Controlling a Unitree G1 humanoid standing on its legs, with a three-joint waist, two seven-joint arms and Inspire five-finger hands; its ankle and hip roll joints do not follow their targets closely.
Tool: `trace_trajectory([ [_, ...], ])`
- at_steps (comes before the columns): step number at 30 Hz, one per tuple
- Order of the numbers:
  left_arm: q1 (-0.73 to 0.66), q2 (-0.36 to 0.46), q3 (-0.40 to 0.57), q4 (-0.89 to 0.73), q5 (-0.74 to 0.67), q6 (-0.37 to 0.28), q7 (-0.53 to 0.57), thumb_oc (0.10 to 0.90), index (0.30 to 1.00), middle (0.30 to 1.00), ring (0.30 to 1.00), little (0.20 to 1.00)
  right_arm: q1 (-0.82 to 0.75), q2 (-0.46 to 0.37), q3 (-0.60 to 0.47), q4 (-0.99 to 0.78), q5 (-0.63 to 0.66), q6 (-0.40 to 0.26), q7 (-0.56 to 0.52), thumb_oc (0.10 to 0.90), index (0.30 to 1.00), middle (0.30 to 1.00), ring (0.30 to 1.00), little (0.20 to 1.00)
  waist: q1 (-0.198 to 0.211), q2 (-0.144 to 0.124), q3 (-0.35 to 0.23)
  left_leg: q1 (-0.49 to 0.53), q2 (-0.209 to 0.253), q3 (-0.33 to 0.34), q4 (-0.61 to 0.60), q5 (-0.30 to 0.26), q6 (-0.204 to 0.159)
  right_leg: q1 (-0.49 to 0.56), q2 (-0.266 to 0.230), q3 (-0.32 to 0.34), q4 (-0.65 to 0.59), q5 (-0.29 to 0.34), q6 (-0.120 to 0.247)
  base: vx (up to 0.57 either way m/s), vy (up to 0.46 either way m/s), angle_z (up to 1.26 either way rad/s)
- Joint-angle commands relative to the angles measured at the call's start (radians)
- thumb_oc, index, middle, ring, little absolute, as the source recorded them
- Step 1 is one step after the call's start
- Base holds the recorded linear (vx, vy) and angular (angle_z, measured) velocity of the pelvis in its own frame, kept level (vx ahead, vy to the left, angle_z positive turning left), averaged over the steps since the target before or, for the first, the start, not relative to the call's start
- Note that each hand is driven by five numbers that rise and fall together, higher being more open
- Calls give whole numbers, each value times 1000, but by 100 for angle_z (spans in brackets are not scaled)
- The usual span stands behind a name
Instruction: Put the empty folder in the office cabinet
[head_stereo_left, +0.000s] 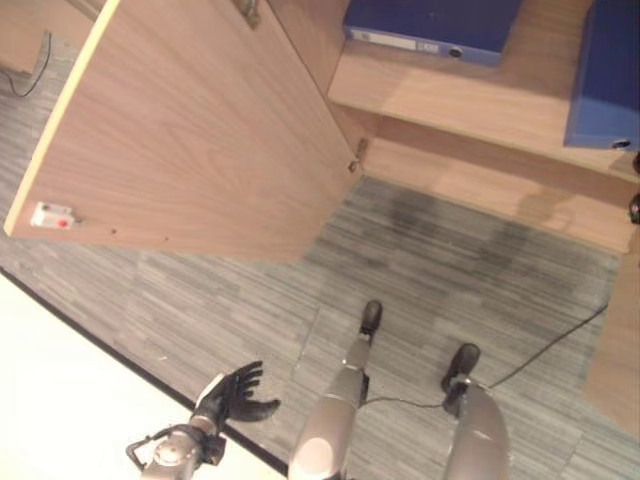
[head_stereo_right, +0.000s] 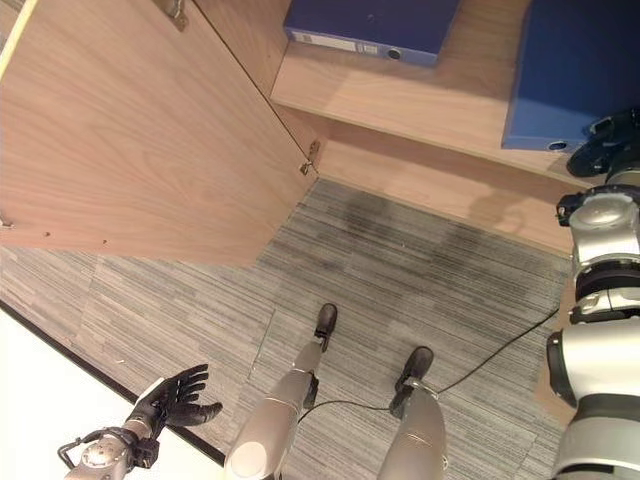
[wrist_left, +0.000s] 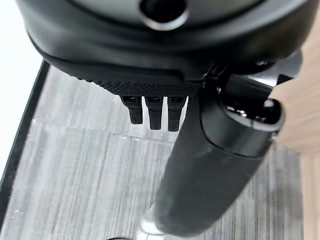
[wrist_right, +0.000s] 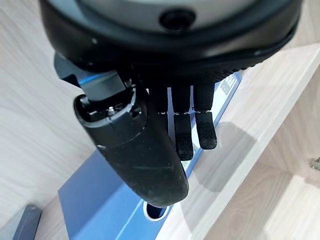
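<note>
The blue folder (head_stereo_right: 575, 80) is seen lying on the cabinet shelf (head_stereo_right: 420, 105), just beneath the right hand (head_stereo_right: 603, 140), whose fingers (wrist_right: 184, 132) are curled closed. Placement is judged essentially complete; the left hand (head_stereo_right: 175, 400) hangs relaxed, empty.

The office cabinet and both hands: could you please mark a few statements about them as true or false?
1. The cabinet door stands open. True.
2. Two blue folders lie on the cabinet shelf. True: one folder lies further left, the other folder by the right hand.
3. The left hand holds a folder. False: it hangs empty over the carpet, fingers relaxed.
4. The right hand is down by the floor. False: it is up at the shelf, its fingers curled over the blue folder.
5. The shelf is metal. False: it is light wood.
</note>
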Motion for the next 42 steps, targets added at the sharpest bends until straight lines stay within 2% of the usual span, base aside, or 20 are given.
trace_trajectory([
  [1,52,20,-34,-12,-5,-29,14,800,900,900,900,900,-77,-95,110,-27,-42,-35,-43,400,300,300,300,300,23,-20,-39,64,122,-34,-18,-115,-100,26,-60,53,-25,-15,141,0,0,0],
  [9,60,30,-43,-28,-11,-29,15,800,900,900,900,900,-202,-111,200,27,-44,-26,-36,400,300,300,300,300,30,-20,-45,54,119,-35,-18,-115,-98,2,-61,63,-13,-19,140,15,0,-2],
  [16,58,59,-57,-32,-16,-27,0,800,900,900,900,900,-368,-123,328,70,-30,-28,-18,400,300,300,300,300,44,-29,-59,59,119,-45,-21,-120,-99,1,-60,66,-14,-18,141,12,-4,0],
  [22,49,104,-55,-35,-29,-29,-11,800,900,900,900,900,-534,-155,434,95,40,-34,-4,400,300,300,300,300,61,-45,-75,49,117,-58,-20,-122,-99,-9,-65,65,-11,-19,141,16,-7,1],
  [27,42,132,-45,-43,-47,-32,-18,800,900,900,900,900,-623,-156,477,107,105,-45,7,400,300,300,300,300,75,-57,-86,29,113,-68,-20,-125,-97,-33,-64,73,-12,-17,141,23,-9,0],
  [28,40,138,-44,-44,-51,-33,-18,800,900,900,900,900,-634,-157,487,108,111,-44,8,400,300,300,300,300,73,-65,-94,39,113,-70,-24,-152,-98,-29,-65,82,-3,-56,147,118,-38,1],
  [30,37,137,-45,-41,-54,-36,-19,800,900,900,900,900,-656,-156,492,90,142,-56,2,400,300,300,300,300,72,-68,-97,29,110,-70,-25,-150,-99,-40,-65,88,-10,-52,147,9,21,9],
  [31,33,137,-47,-38,-52,-36,-18,800,900,900,900,900,-657,-155,486,82,158,-62,-3,400,300,300,300,300,75,-63,-89,14,109,-70,-23,-121,-98,-54,-61,84,-21,-9,142,-108,75,11],
  [32,31,134,-46,-36,-52,-37,-17,800,900,900,900,900,-655,-152,484,69,166,-68,-6,400,300,300,300,300,72,-64,-89,11,111,-69,-22,-121,-98,-55,-59,87,-25,-8,141,-112,67,4],
  [35,25,112,-34,-23,-53,-33,-12,800,900,900,900,900,-577,-138,399,-25,229,-106,-35,400,300,300,300,300,57,-72,-82,12,114,-61,-20,-122,-99,-45,-49,94,-40,-2,139,3,9,-1],
  [38,24,80,-5,8,-43,-31,-3,800,900,900,900,900,-344,-117,171,-234,252,-159,-96,400,300,300,300,300,29,-89,-68,33,122,-52,-13,-128,-97,-6,-35,96,-60,-1,137,4,-11,-5],
  [40,18,45,12,31,-30,-28,4,800,900,900,900,900,-197,-84,33,-385,220,-198,-139,400,300,300,300,300,10,-94,-58,51,124,-49,-7,-136,-94,16,-29,94,-65,0,135,-2,-23,-10],
  [42,13,26,23,58,-12,-28,10,800,900,900,900,900,3,-44,-138,-522,165,-216,-171,400,300,300,300,300,-3,-112,-57,80,129,-47,-5,-146,-94,62,-23,84,-76,-1,133,-3,-46,-11],
])
